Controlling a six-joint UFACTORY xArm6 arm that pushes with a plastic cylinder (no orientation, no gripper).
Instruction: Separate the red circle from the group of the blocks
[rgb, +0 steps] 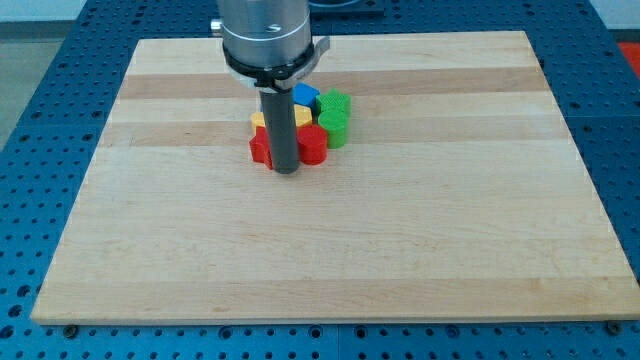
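Note:
A tight group of blocks sits on the wooden board (400, 240) near the view's top centre. My tip (285, 171) stands at the group's lower edge, between two red blocks. One red block (262, 147) is just left of the rod and another red block (314, 145) is just right of it; the right one is the circle. Behind them lie a yellow block (301, 119), another yellow piece (258, 121), a blue block (304, 96) and two green blocks (335, 101) (334, 127). The rod hides the middle of the group.
The arm's grey housing (262, 35) hangs over the board's top centre. A blue perforated table (50, 100) surrounds the board on all sides.

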